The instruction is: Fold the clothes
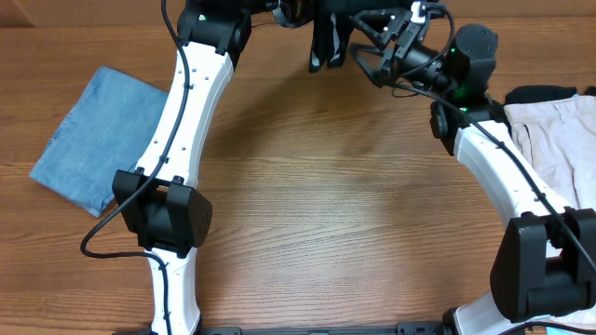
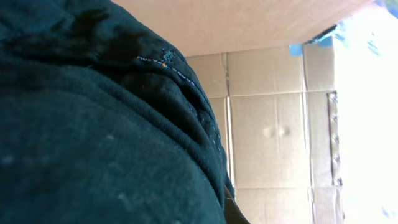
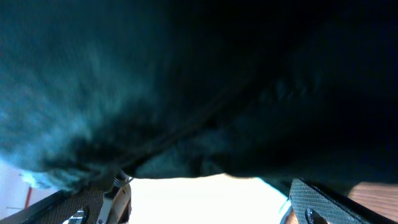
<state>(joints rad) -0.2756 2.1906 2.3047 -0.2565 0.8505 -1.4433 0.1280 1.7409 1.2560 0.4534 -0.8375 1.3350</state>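
Left tool point(image 1: 303, 11) clamped on limp black cloth garment point(image 1: 326, 46), hanging above wooden bench point(image 1: 326, 214); right tool point(image 3: 205, 202) wide, just beside it.

Losing most of the black garment point(image 1: 328, 42) past the overhead 12 o'clock edge. Hiding the left hand behind that cloth in its wrist view. Blurring it in the right wrist view, cropping fingertips point(image 3: 314, 202) at 6 o'clock. Cutting the beige garment point(image 1: 559, 140) at 3 o'clock.
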